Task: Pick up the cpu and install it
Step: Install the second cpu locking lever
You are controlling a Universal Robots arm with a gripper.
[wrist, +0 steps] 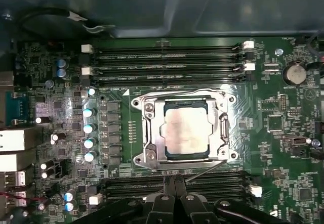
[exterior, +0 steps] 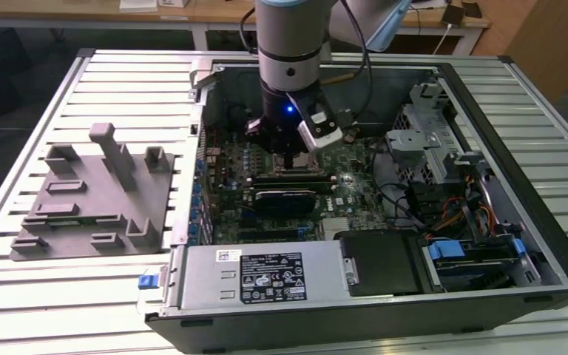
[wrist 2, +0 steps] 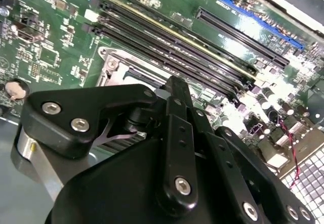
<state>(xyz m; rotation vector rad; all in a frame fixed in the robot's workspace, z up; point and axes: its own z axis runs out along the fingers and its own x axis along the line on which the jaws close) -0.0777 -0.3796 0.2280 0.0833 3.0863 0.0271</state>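
The cpu, a small square chip with a silvery-grey top, lies flat in the motherboard socket, and the metal bracket frames it. In the first wrist view my gripper sits just beside the socket, over the memory slots, with its two black fingers pressed together and nothing between them. It does not touch the cpu. In the exterior view the gripper hangs low inside the open computer case, over the middle of the green motherboard. The gripper's black linkage stands in front of the socket in the second wrist view.
Empty memory slots run along the socket. A black upright module sits close by the gripper. The power supply and drive cage crowd the case. A grey tray with upright pegs rests on the slatted table at the exterior view's left.
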